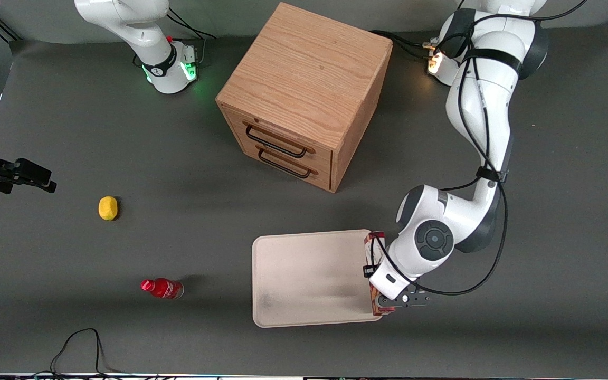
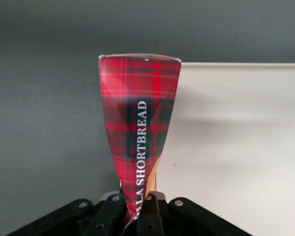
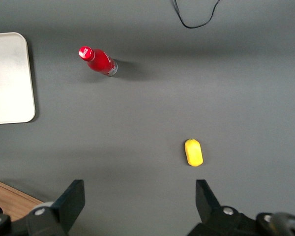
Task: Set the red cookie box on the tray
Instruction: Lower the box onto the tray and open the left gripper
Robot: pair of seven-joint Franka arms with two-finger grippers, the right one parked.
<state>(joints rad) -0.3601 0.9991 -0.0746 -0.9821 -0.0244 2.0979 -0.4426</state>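
The left arm's gripper (image 2: pixel 137 216) was clamped near the middle of the red cookie box (image 2: pixel 139 137), its fingers (image 2: pixel 150 214) pinching the tartan carton on its two broad faces so that the long body stuck out on both sides of the hand. Gripping the slim box across its thin dimension looked like the sensible choice, since a two-finger hand could span that and not the width. In the front view the red cookie box (image 1: pixel 372 252) hung at the edge of the tray (image 1: pixel 309 277) nearest the working arm, running along the tray's short side, with the wrist covering most of it. The wrist view showed the carton straddling the rim line, grey table under one side and cream tray (image 2: pixel 246 147) under the other, so it was judged not yet properly over the tray. Whether it was touching the rim or held above it could not be told. The drawer cabinet (image 1: pixel 304 100) stood farther from the front camera than the tray, and the lemon (image 1: pixel 107 208) and small red bottle (image 1: pixel 162 288) lay toward the parked arm's end, all well apart from the carrying path.
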